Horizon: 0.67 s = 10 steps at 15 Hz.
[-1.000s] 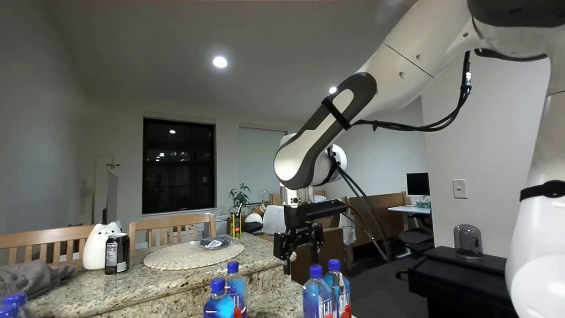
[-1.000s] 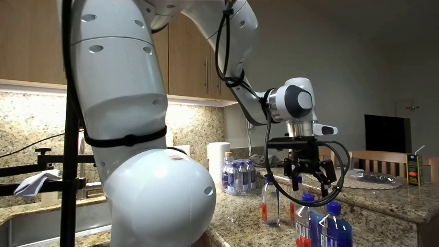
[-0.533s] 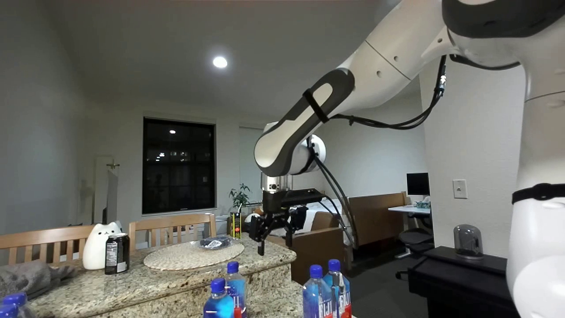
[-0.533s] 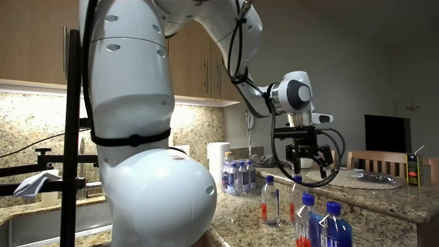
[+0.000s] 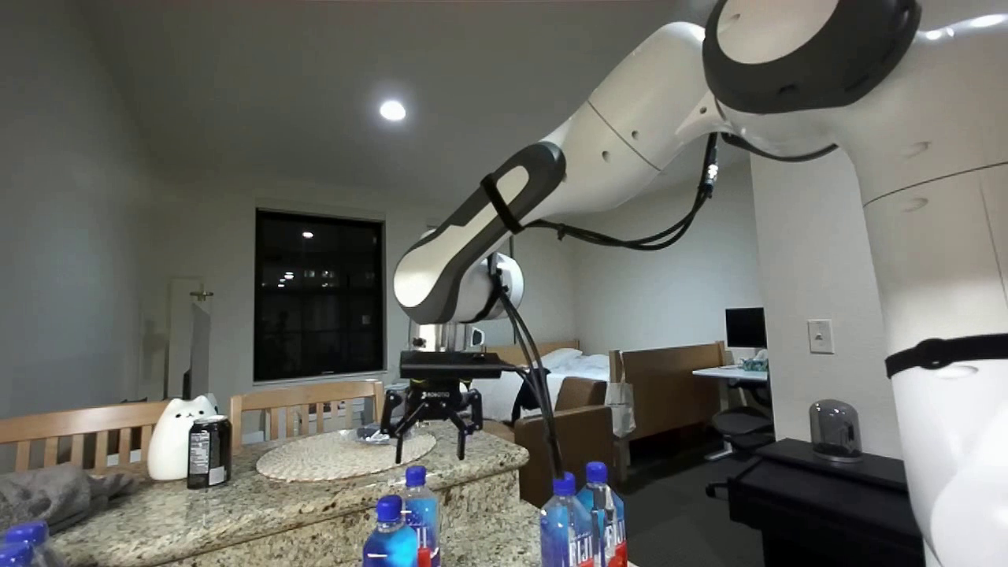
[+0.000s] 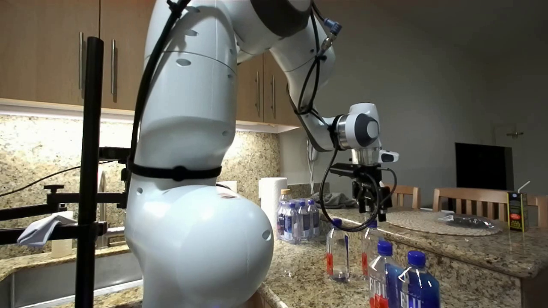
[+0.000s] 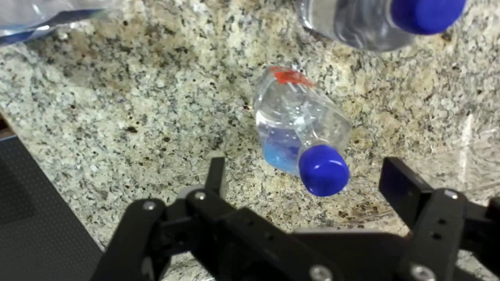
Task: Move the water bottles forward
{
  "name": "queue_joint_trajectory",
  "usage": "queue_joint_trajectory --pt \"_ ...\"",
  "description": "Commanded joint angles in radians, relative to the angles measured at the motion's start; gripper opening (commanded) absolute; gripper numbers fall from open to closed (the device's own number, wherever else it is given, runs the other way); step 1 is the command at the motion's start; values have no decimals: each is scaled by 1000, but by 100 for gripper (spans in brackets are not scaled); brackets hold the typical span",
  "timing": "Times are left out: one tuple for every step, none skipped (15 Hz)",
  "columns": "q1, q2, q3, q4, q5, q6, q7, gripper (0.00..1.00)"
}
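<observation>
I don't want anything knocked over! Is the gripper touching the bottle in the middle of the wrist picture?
Apart. The wrist view shows speckled counter on either side, between the bottle and the open gripper.

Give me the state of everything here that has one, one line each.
fingers: open, holding nothing
loose bottles: upright, capped
clustered bottles: upright
can: upright; opened or not, unclear
carton: upright, straw in top
paper roll: upright
gray towel: bunched
cabinet doors: shut where visible
ceiling light: on
monitor: dark
</observation>
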Motion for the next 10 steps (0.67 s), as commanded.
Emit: queue_joint_trajectory --pt "27 71 -6 93 1 -11 220 100" --pt "35 86 -10 113 2 -21 277 100" --pt "39 99 -13 131 4 -32 329 100" --pt "44 110 -17 145 12 -43 378 100" --pt "47 118 -19 155 17 -59 423 100" --pt "49 124 -19 161 22 -65 454 100" --pt "52 131 -20 167 19 -76 481 100" --pt "54 137 -22 172 17 -89 504 100" --pt "54 140 -22 175 21 -100 517 100" --pt "54 144 -22 178 21 -114 526 100"
